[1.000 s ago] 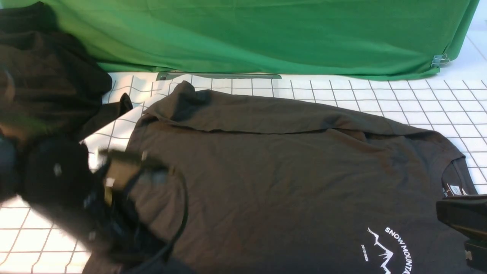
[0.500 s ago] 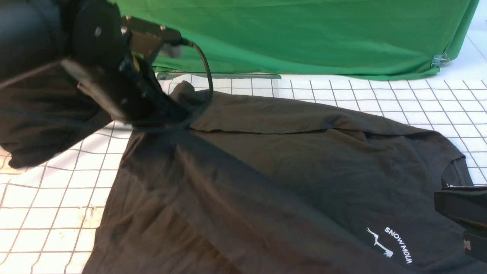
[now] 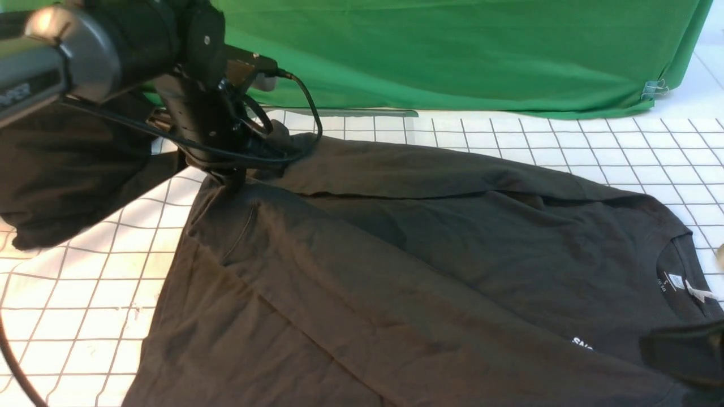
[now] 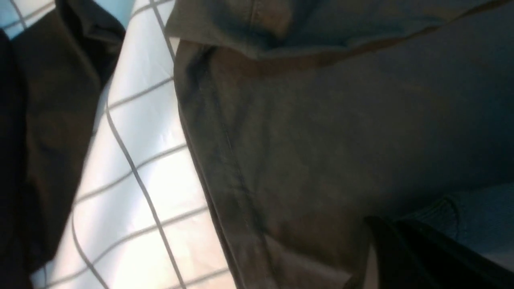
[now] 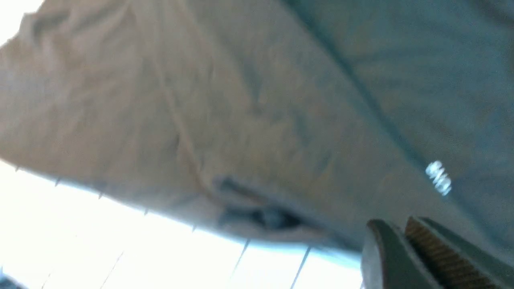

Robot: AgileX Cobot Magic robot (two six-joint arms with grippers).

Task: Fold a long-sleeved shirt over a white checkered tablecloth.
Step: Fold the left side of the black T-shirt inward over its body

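L arm (image 3: 113, 45) went to the far side, folding the long-sleeved shirt (image 3: 430, 265) once. L jaws pinch it; R jaws narrow. More folds left.

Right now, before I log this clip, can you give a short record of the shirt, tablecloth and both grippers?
shirt: dark, spread out, collar at right, a fold covering most of the print
tablecloth: white with grid lines, under the shirt
left gripper: shut, tip down at the shirt's far left corner
right gripper: above the shirt's near right; open or shut unclear
other: black cloth heap at far left
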